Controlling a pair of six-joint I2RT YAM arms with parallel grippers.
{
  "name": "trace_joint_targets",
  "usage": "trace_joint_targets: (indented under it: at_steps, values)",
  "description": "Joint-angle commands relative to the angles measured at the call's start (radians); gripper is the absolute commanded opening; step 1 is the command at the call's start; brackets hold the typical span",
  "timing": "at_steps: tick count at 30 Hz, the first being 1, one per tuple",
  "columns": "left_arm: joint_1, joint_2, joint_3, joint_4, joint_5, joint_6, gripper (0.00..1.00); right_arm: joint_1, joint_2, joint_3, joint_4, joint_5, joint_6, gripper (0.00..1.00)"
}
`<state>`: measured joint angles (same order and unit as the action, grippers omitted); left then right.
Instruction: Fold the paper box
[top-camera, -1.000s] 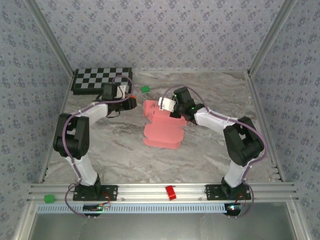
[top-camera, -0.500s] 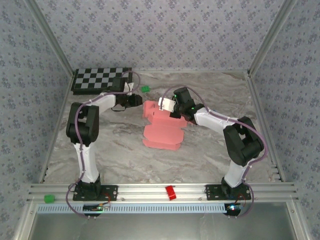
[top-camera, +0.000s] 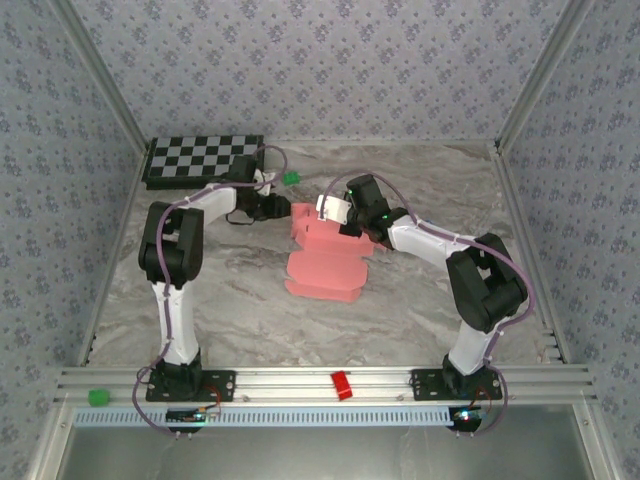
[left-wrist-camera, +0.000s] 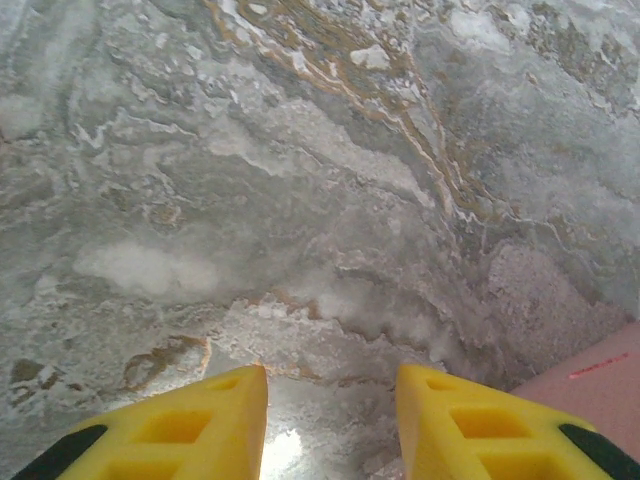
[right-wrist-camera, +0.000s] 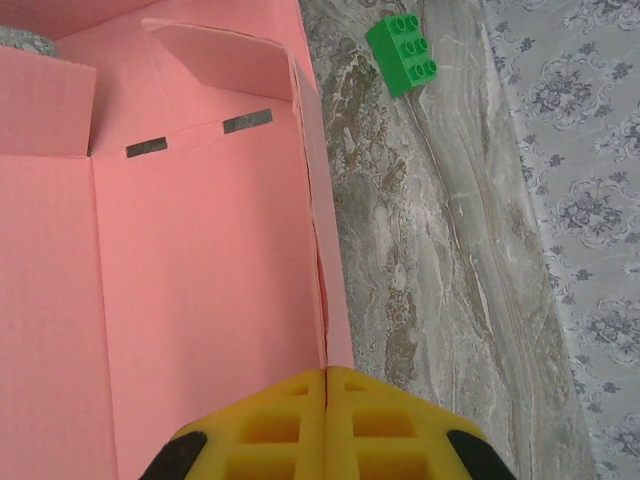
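Observation:
The pink paper box (top-camera: 325, 265) lies partly folded in the middle of the marble table, with flaps and slots showing in the right wrist view (right-wrist-camera: 200, 300). My right gripper (top-camera: 350, 226) is at the middle of the box's back side, and its yellow jaws (right-wrist-camera: 327, 372) are shut on the thin raised side wall. My left gripper (top-camera: 283, 210) hovers low beside the box's far left edge. It (left-wrist-camera: 332, 375) is open with bare marble between its fingers. A pink corner of the box (left-wrist-camera: 600, 385) shows just to its right.
A green brick (top-camera: 291, 178) lies on the table just behind the box, also in the right wrist view (right-wrist-camera: 403, 52). A checkerboard (top-camera: 203, 158) sits at the back left. A red block (top-camera: 342, 385) and a green block (top-camera: 97, 397) rest on the front rail.
My left arm has swung right, from beside the checkerboard to the box's far left edge. The right arm has kept its grip and place.

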<state>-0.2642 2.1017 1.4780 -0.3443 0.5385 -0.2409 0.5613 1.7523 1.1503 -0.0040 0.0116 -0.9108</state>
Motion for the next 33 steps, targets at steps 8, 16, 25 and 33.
trace_joint_targets:
  at_steps: [8,16,25,33]
  values:
    - [-0.004,-0.111,-0.101,0.038,0.106,0.05,0.39,0.009,0.008,-0.003,0.015,0.013,-0.015,0.0]
    - [-0.004,-0.177,-0.183,0.125,0.164,0.056,0.39,0.01,-0.003,-0.019,0.022,0.013,-0.016,0.0]
    - [-0.004,-0.232,-0.283,0.249,0.235,0.054,0.41,0.012,-0.01,-0.026,0.03,0.018,-0.019,0.0]
    - [-0.013,-0.249,-0.343,0.325,0.255,0.101,0.42,0.018,-0.014,-0.034,0.033,0.018,-0.033,0.0]
